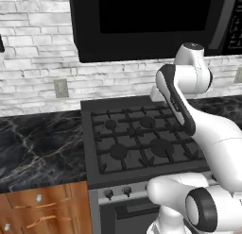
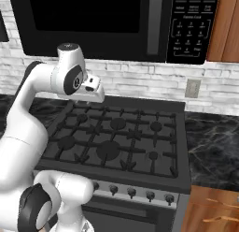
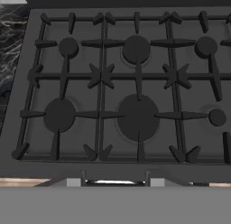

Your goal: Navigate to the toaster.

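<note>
The robot faces the stove (image 1: 137, 138), no toaster near; it must drive on. Whether its claw is open, I cannot tell.

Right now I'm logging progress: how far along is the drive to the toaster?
Nothing looks done yet: the base faces the gas stove under the black microwave, with dark marble counter beside it. In hand: the arm is raised over the burners. Left: finding the toaster and driving to it.
</note>
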Available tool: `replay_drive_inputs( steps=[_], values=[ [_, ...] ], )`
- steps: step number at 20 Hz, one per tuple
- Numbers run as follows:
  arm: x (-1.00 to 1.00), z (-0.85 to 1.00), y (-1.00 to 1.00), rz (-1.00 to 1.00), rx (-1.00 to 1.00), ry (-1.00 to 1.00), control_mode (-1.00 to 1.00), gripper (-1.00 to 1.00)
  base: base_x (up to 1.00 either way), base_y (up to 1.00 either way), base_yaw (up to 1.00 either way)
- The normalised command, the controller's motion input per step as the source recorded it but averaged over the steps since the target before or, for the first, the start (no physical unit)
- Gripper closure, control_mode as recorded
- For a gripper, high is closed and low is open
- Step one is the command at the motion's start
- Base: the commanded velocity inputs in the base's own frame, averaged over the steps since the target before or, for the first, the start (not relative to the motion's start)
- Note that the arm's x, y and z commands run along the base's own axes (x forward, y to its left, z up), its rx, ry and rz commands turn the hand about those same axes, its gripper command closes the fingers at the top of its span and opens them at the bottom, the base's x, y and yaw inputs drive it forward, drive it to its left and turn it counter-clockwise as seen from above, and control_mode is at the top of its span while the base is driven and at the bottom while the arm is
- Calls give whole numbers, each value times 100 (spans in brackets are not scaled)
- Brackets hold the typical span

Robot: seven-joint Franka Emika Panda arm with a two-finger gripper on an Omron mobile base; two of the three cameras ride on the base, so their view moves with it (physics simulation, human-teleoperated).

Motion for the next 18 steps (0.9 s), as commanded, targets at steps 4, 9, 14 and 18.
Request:
replay_drive_inputs(
  steps=[4,9,14,18],
  values=[
    [0,0,0,0,0,0,100,-100,-13,0,0],
    [0,0,0,0,0,0,100,-100,-58,-1,21],
    [0,0,0,0,0,0,100,-100,-65,-8,54],
    [0,0,0,0,0,0,100,-100,-60,-10,55]
  ],
)
